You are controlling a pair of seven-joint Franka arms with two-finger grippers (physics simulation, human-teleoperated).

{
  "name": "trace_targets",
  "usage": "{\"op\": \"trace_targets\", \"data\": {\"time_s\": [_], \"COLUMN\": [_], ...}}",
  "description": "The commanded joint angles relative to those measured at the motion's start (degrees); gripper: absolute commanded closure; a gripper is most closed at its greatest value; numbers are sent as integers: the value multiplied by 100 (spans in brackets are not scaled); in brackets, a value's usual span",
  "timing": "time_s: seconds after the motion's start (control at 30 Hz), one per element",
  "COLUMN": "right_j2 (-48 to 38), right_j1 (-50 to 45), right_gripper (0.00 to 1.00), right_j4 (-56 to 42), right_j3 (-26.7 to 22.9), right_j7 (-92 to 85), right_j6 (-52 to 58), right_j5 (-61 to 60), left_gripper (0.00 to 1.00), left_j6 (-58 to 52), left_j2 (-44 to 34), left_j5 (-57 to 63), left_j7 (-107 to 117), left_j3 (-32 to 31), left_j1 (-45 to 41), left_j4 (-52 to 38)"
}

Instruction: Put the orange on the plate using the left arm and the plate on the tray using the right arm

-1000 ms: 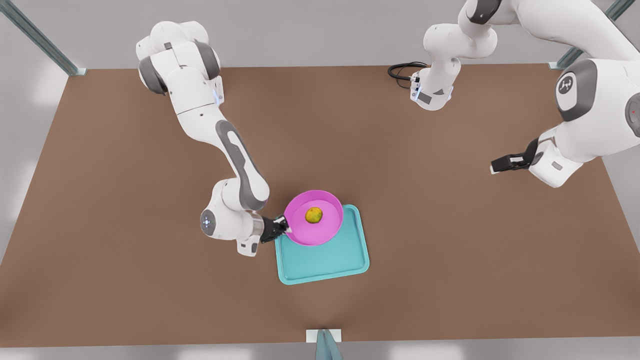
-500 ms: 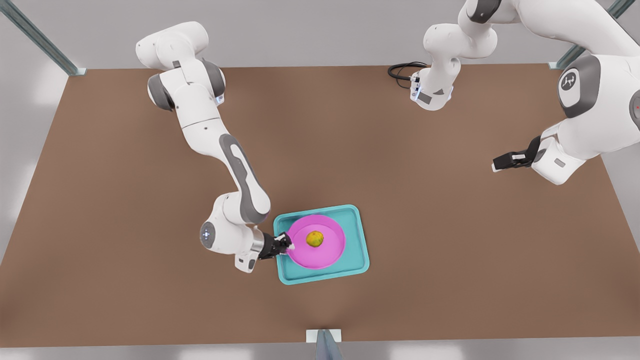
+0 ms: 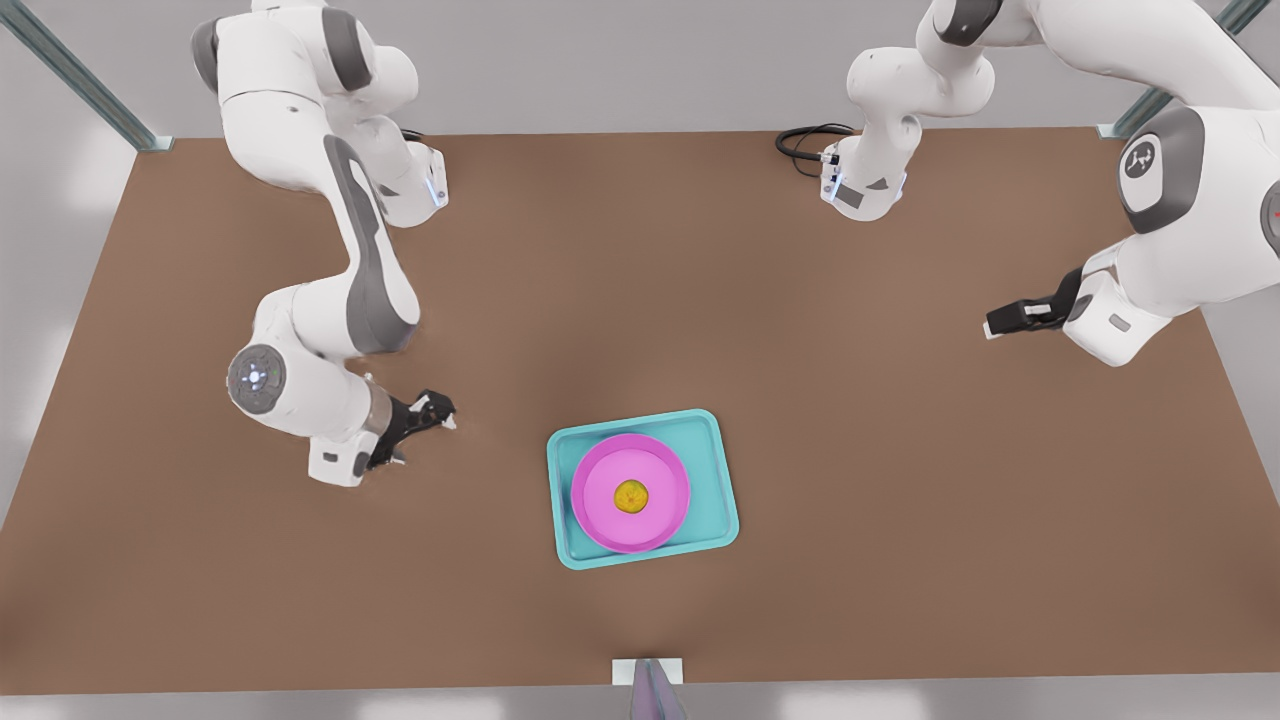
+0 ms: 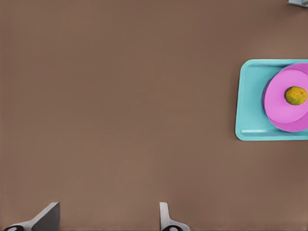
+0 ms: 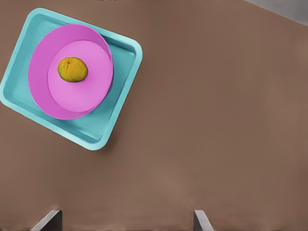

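The pink plate (image 3: pixel 600 525) rests flat inside the teal tray (image 3: pixel 715 520) near the table's front middle, with the small orange (image 3: pixel 631 495) at its centre. My right gripper (image 3: pixel 440 412) hangs open on the front view's left, well apart from the tray and holding nothing. In the right wrist view the gripper (image 5: pixel 127 212) has its fingers spread, with the plate (image 5: pixel 72 103), orange (image 5: pixel 72 69) and tray (image 5: pixel 122 50) beyond. My left gripper (image 3: pixel 995 325) waits open at the far right; its own view (image 4: pixel 109 206) catches the tray (image 4: pixel 248 103), plate (image 4: pixel 276 103) and orange (image 4: pixel 295 95).
The brown table (image 3: pixel 850 450) stretches wide around the tray. A coiled black cable (image 3: pixel 805 140) lies at the back by one arm's base. Metal frame posts (image 3: pixel 85 85) stand at the back corners, and a small bracket (image 3: pixel 648 672) sits on the front edge.
The right gripper set the plate with the orange down onto the tray, let go and drew back toward the front view's left. The left arm barely shifted.
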State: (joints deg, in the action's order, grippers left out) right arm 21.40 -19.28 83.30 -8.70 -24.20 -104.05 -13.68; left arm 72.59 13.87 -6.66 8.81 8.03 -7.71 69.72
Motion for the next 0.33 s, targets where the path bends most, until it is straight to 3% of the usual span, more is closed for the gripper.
{"op": "trace_targets", "data": {"time_s": [0.0,0.17,0.3], "right_j2": [-567,-1428,-1472], "right_j1": [188,487,495], "right_gripper": [0,0,0], "right_j4": [11,55,55], "right_j3": [0,0,0], "right_j7": [249,468,627], "right_j6": [1123,1695,1853], "right_j5": [1174,1640,1658], "left_gripper": [0,0,0], "left_j6": [-104,-113,-122], "left_j2": [-7,-7,-7], "left_j5": [16,7,7], "left_j7": [-11,-11,-19], "left_j3": [-4,-4,-4], "left_j1": [-3,-3,-3], "left_j4": [-3,-3,-3]}}
